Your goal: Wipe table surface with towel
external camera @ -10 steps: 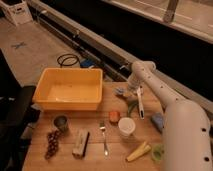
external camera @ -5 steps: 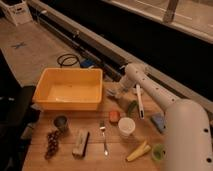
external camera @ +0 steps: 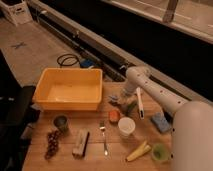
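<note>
my tool (external camera: pixel 128 103): closed, just right of frame centre, down at the towel (external camera: pixel 116 99)
towel: bunched on counter (external camera: pixel 37 159), right of yellow tub (external camera: pixel 46 83)

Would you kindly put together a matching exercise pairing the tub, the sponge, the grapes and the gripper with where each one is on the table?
Things:
1. tub
2. sponge
3. grapes
4. gripper

Places:
A. near the front left corner of the table
B. down at the towel, just right of the tub
C. toward the table's right side
D. at the back left of the table

Pairs: 1-D, 2-C, 3-A, 4-B.
</note>
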